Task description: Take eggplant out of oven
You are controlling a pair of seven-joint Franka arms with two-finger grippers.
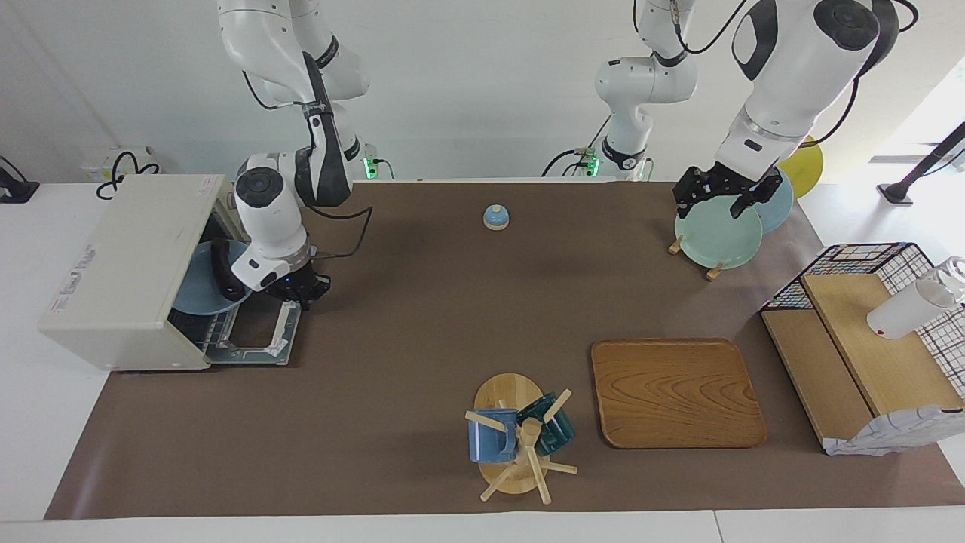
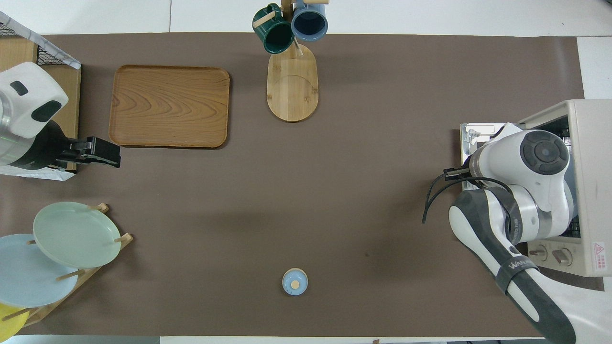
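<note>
Indoors, brown mat (image 1: 422, 317) on white table (image 1: 45, 422), white wall, left fingers (image 1: 727, 197) spread, right fingers (image 1: 298, 290) pressed together.

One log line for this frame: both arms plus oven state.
right gripper: shut, over open oven door | eggplant: on blue plate in oven | left gripper: open, waiting over plate rack

One high camera faces the robots across the table while another looks steeply down from their own end (half a turn apart), both sharing the oven (image 1: 132, 271) (image 2: 581, 186) and wooden tray (image 1: 676, 392) (image 2: 169, 106).
</note>
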